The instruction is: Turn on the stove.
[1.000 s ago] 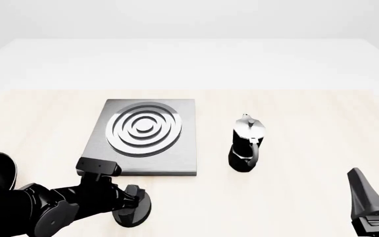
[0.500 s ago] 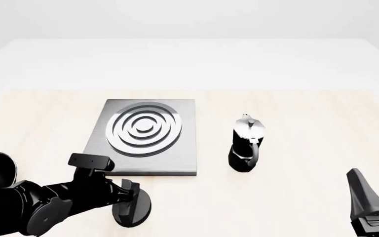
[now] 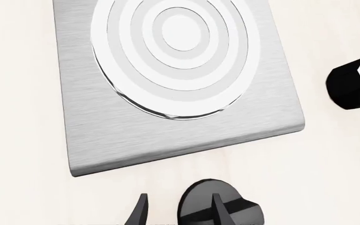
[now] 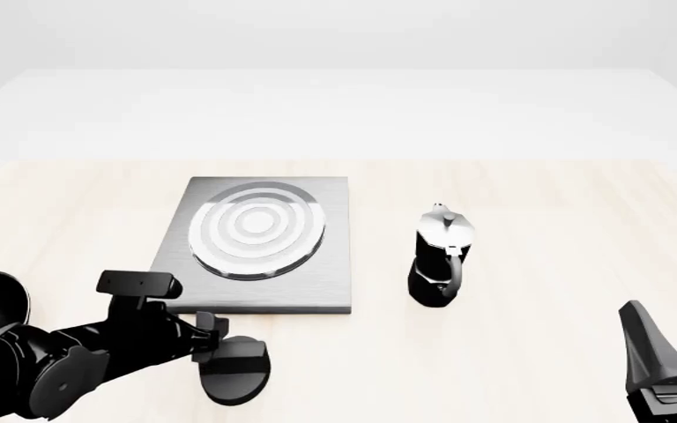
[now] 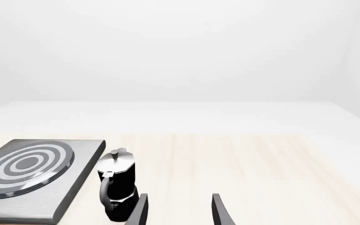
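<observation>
The stove (image 4: 315, 286) is a flat grey slab with silver burner rings (image 4: 256, 233); the rings look pale and washed out in the front view. Its black round knob (image 4: 235, 370) sits on the table in front of the slab. My left gripper (image 4: 212, 333) is open, at the knob's left rear edge. In the left wrist view one finger (image 3: 222, 212) overlaps the knob (image 3: 243, 211), the other (image 3: 138, 213) stands beside it, and the stove (image 3: 167, 140) lies beyond. My right gripper (image 5: 178, 213) is open and empty, low at the front right (image 4: 668, 348).
A black-and-silver moka pot (image 4: 441, 256) stands upright just right of the stove; it also shows in the right wrist view (image 5: 117, 185) and at the edge of the left wrist view (image 3: 355, 86). Light wooden table (image 4: 550, 220) all around.
My left arm has shifted a little to the left and its gripper is still at the knob. The burner rings look paler than before. The right arm has not moved.
</observation>
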Robot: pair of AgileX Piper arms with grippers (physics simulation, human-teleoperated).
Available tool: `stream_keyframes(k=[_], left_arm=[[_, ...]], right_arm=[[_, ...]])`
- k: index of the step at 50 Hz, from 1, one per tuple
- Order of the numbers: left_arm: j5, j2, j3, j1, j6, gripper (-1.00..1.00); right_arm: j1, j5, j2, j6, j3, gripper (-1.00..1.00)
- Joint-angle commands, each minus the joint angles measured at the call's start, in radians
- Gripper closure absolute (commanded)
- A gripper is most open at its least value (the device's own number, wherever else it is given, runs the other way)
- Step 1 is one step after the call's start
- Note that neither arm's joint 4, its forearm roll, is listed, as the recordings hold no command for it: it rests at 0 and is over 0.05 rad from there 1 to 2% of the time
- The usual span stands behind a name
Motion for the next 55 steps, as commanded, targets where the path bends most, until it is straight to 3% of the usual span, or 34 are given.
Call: stream_keyframes(k=[1,6,10,13,15,19,20,26,31,36,41,43,44,45,48,49,50,52,54,55], left_arm=[[0.004,-0.017,0.010,0.018,0.008,-1.00],[0.026,-0.054,0.005,0.027,0.021,-1.00],[0.076,-0.149,-0.023,0.063,0.086,-1.00],[0.101,-0.181,-0.033,0.066,0.077,-1.00],[0.126,-0.264,-0.033,0.081,0.126,-1.00],[0.155,-0.345,-0.021,0.092,0.149,-1.00],[0.148,-0.378,0.000,0.097,0.187,-1.00],[0.110,-0.396,0.070,0.135,0.165,-1.00],[0.109,-0.492,0.120,0.176,0.164,-1.00],[0.189,-0.690,0.131,0.215,0.073,-1.00],[0.223,-0.810,0.159,0.283,0.101,-1.00],[0.245,-0.867,0.172,0.291,0.066,-1.00],[0.262,-0.903,0.175,0.301,0.095,-1.00],[0.284,-0.946,0.193,0.292,0.049,-1.00],[0.320,-1.020,0.210,0.304,0.084,-1.00],[0.332,-1.054,0.229,0.316,0.023,-1.00],[0.373,-1.121,0.219,0.314,0.064,-1.00],[0.429,-1.214,0.242,0.319,-0.025,-1.00],[0.491,-1.314,0.237,0.323,0.022,-1.00],[0.508,-1.348,0.249,0.313,-0.048,-1.00]], right_arm=[[0.000,-0.001,0.000,-0.002,0.000,-1.00],[0.000,-0.001,0.000,-0.003,0.000,-1.00],[0.001,0.000,0.000,-0.003,0.000,-1.00],[0.001,0.000,0.000,-0.003,0.000,-1.00],[0.001,0.001,0.000,-0.004,-0.001,-1.00],[0.002,0.002,0.000,-0.006,0.000,-1.00],[0.003,0.004,0.000,-0.005,0.000,-1.00],[0.005,0.005,0.001,-0.007,0.000,-1.00],[0.005,0.005,0.001,-0.010,0.000,-1.00],[0.003,0.003,0.000,-0.017,0.001,-1.00],[0.007,0.005,0.001,-0.012,0.001,-1.00],[0.010,0.005,0.001,-0.007,0.000,-1.00],[0.010,0.004,0.000,-0.006,0.000,-1.00],[0.010,0.004,0.000,-0.006,0.000,-1.00],[0.010,0.002,0.000,-0.008,0.000,-1.00],[0.009,0.001,0.000,-0.008,0.000,-1.00],[0.009,0.001,0.000,-0.009,0.000,-1.00],[0.009,-0.001,0.000,-0.015,-0.001,-1.00],[0.010,-0.002,0.000,-0.014,0.000,-1.00],[0.010,-0.003,0.000,-0.014,0.000,-1.00]])
